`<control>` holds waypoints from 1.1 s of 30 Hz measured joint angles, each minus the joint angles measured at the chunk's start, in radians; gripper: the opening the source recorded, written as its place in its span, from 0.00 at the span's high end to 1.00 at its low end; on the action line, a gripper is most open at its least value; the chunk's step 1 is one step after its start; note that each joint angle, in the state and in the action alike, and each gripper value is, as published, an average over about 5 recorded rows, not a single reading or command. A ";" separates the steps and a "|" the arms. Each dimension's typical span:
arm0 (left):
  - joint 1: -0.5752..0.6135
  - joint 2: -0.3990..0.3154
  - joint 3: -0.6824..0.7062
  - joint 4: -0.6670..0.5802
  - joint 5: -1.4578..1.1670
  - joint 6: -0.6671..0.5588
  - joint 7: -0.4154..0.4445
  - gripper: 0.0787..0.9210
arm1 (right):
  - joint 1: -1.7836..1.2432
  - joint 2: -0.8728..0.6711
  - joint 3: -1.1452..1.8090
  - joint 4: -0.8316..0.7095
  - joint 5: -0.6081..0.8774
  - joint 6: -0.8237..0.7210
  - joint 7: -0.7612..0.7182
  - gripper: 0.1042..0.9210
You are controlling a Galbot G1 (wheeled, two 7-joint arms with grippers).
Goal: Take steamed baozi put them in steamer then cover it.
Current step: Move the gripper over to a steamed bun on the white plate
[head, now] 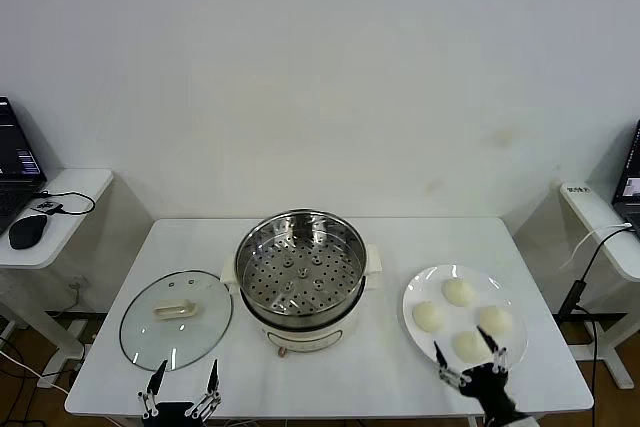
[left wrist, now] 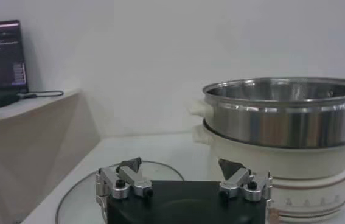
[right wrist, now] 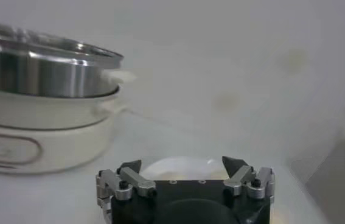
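Four buns (head: 457, 292) (head: 427, 316) (head: 495, 320) (head: 469, 346) on one plate (head: 415, 292) at lower right. One steamer (head: 300, 277) at centre. One glass lid (head: 176, 319) at lower left. Two pincers at the bottom edge: left (head: 181, 378), right (head: 466, 349).

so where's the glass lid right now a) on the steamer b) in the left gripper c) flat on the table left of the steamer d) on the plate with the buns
c: the cover lies flat on the table, left of the open steamer.
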 measured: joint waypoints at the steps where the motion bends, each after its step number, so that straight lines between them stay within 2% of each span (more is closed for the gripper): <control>1: -0.001 0.000 0.000 0.000 0.004 0.002 0.000 0.12 | 0.009 -0.013 0.001 -0.002 -0.008 -0.007 -0.006 0.12; 5: -0.008 0.001 -0.005 -0.005 0.030 0.012 0.001 0.12 | 0.077 -0.109 0.004 -0.028 -0.051 -0.056 -0.059 0.12; 11: -0.018 0.000 -0.007 -0.002 0.060 0.022 -0.004 0.12 | 0.220 -0.307 -0.041 -0.121 -0.067 -0.127 -0.218 0.12; 20: -0.028 -0.002 -0.001 0.008 0.090 0.028 -0.015 0.12 | 0.580 -0.576 -0.317 -0.280 0.017 -0.203 -0.485 0.12; 26: -0.028 -0.004 -0.002 0.010 0.102 0.028 -0.026 0.12 | 0.867 -0.666 -0.598 -0.373 0.076 -0.210 -0.646 0.12; 33: -0.032 -0.008 -0.008 0.002 0.108 0.026 -0.025 0.12 | 1.148 -0.686 -0.894 -0.488 0.088 -0.192 -0.782 0.12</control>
